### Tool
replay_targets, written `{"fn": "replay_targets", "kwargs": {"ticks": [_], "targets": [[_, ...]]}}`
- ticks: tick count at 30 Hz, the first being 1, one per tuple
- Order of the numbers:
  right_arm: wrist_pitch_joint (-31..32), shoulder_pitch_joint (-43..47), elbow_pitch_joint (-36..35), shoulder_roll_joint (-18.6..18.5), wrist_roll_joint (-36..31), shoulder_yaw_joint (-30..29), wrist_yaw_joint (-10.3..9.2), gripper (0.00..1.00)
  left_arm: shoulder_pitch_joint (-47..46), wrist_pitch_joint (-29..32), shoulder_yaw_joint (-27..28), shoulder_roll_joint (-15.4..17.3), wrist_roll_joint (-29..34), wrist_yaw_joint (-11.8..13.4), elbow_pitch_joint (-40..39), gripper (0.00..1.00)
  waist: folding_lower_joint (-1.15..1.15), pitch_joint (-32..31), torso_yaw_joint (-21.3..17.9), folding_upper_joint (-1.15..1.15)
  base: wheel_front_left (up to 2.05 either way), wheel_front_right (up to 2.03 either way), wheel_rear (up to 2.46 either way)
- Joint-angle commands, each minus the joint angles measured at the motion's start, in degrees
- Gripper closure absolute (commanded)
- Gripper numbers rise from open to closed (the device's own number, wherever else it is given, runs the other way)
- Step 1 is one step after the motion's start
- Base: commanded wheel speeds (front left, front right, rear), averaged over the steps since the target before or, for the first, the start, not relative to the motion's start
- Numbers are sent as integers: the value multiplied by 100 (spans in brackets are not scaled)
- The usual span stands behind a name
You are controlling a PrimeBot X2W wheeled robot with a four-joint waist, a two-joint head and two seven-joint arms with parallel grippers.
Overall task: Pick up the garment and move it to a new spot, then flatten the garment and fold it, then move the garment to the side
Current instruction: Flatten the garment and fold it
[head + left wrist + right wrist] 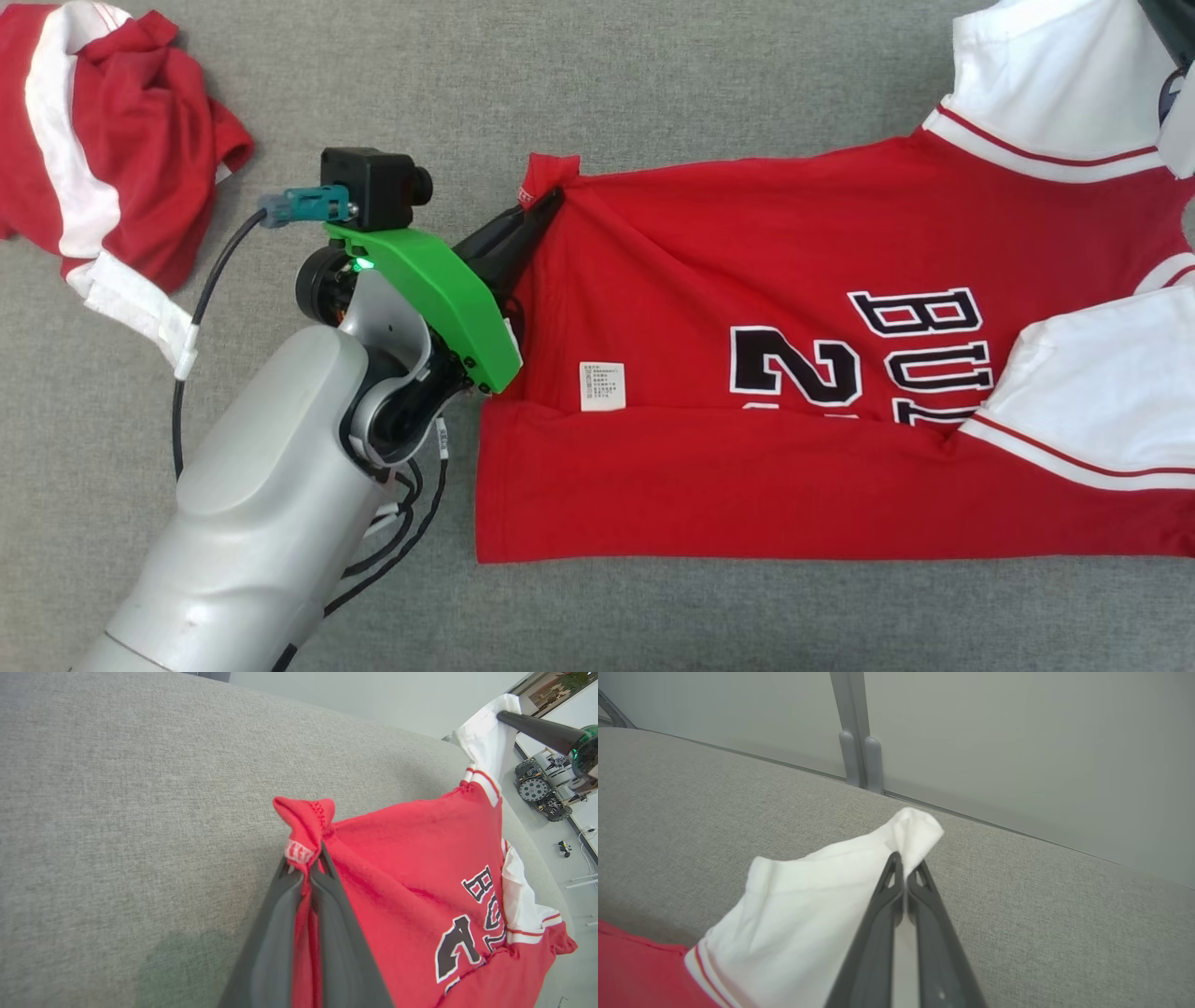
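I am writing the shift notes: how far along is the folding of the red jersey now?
Done: the jersey lies spread on the grey surface, its near edge apparently folded over the print. In hand: left hand pinches the red hem corner, right hand the white sleeve, both shut. Left: fold the far side, move it aside.

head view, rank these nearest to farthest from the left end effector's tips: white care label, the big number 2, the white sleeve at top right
Measured from the left end effector, which is pinching a hem corner of the jersey:
1. white care label, just below it in this view, near the hem.
2. number 2, further right, mid-chest.
3. white sleeve, far top right corner.
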Motion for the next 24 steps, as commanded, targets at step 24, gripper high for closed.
{"fn": "replay_targets", "kwargs": {"ticks": [24], "targets": [[-1284,4304,-1654,777,5,-1258,0,100,2362,-870,-46,776,-68,371,-1264,78,0,-1359,-752,0,0,0,0]]}}
